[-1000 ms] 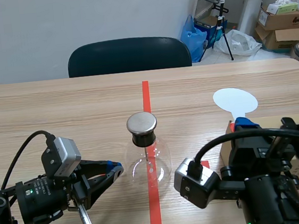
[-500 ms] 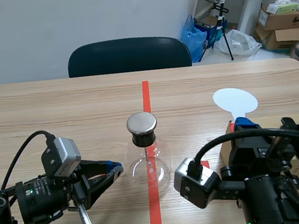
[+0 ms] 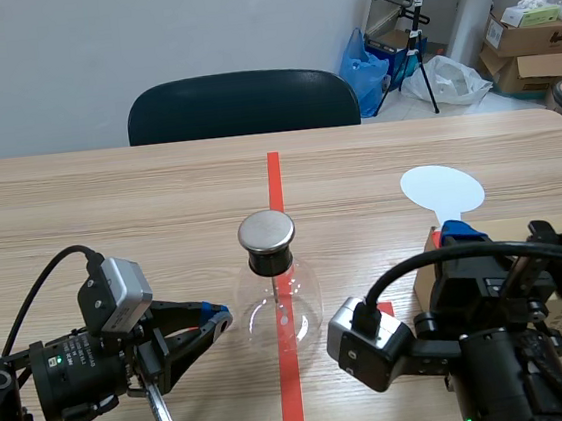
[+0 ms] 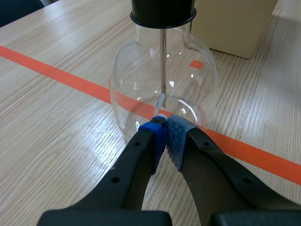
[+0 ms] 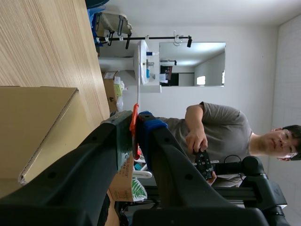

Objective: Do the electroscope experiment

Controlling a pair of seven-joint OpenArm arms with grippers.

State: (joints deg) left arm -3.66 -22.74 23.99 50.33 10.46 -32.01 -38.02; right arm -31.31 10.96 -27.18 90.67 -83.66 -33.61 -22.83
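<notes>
Electroscope [image 3: 273, 292] stands at frame centre on the surface [image 3: 109, 198]. Note the left gripper [image 3: 215, 322], lower left: its fingers are closed on nothing, tips at the glass bulb [image 4: 136, 80], probably to steady it. The right gripper [image 3: 461, 229], lower right, has its fingers clamped on the white paddle [image 3: 443, 190]. The paddle is held flat, clear of the metal cap [image 3: 266, 230], likely so you avoid premature contact.

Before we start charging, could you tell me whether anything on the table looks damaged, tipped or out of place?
Nothing stands out. The round clear glass flask stands upright on the tape line, black stopper and metal cap seated, no cracks visible. The left gripper is shut beside it.
</notes>
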